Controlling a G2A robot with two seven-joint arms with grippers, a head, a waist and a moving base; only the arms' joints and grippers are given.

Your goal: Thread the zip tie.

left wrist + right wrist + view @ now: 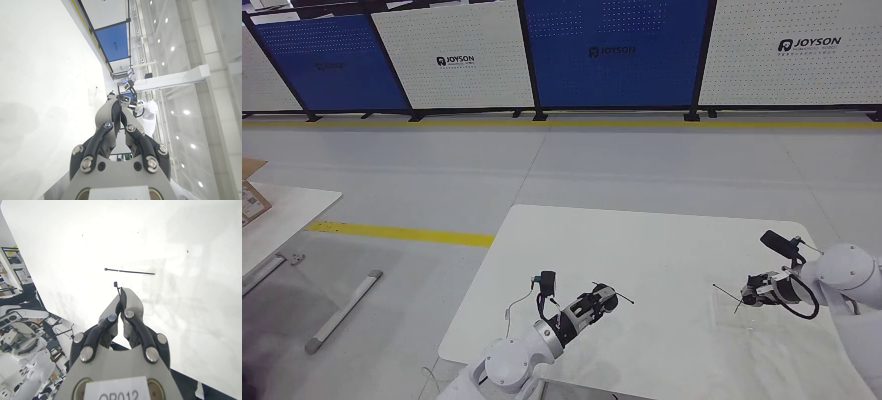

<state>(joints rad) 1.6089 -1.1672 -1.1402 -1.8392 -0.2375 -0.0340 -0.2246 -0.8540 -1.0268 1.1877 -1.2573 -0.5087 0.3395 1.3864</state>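
White table, black ties, grey-and-black grippers.

The table [662, 250] is plain white with a few dark specks. All three ties are solid black: the left tie [626, 299], the right tie [115, 283] and the loose tie [130, 271]. The left gripper [117, 100] and right gripper [122, 291] match: pale grey fingers [102, 115], black ribbed pads [116, 113], glossy black links, silver screws, and a grey body with a white label. Behind, blue panels [617, 50] alternate with white panels [452, 55], all dotted with fine holes and set in black frames. The floor [642, 160] is pale grey, crossed by yellow stripes [402, 234].
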